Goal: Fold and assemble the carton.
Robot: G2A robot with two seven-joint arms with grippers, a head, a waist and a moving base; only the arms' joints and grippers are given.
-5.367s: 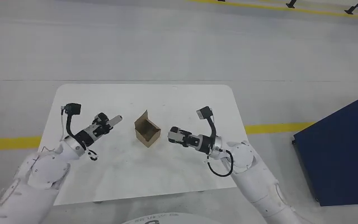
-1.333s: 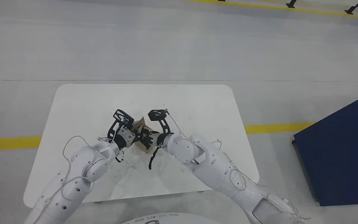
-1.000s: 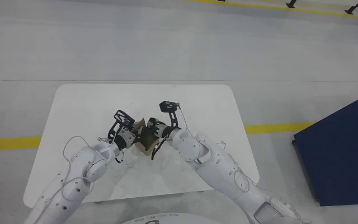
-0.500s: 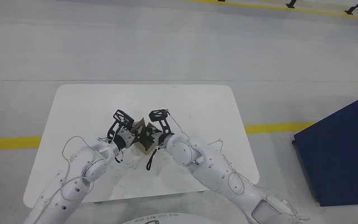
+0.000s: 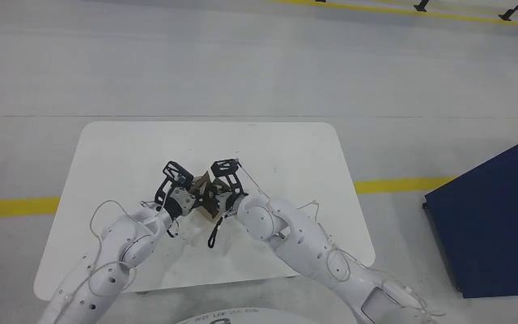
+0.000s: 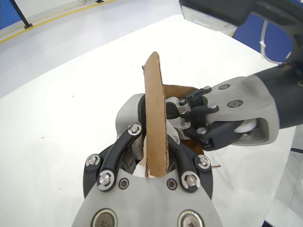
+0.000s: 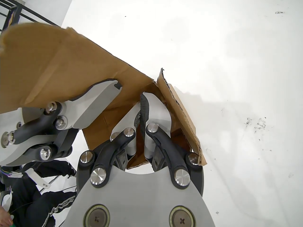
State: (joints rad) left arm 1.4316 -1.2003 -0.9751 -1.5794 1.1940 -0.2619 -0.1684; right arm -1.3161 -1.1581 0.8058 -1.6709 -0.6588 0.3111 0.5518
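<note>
Top view: I see the carton (image 5: 205, 199) sitting mid-table (image 5: 121, 154). Left wrist view: my left gripper (image 6: 154, 128) has its fingers pinching the upright flap (image 6: 153, 95). Right wrist view: the right gripper (image 7: 141, 114) has its fingers closed together inside the carton's opening. The flaps are open, so I judge folding barely begun.

Locate the carton (image 5: 207, 199) near the middle of the white worktop (image 5: 275, 154). The left end effector (image 5: 194, 202) touches it on one side, and the right end effector (image 5: 217, 193) touches it on the opposite side. Both arms reach in from the near edge. A yellow floor line (image 5: 405, 185) runs past the worktop, and a blue panel (image 5: 486, 219) stands well apart.
</note>
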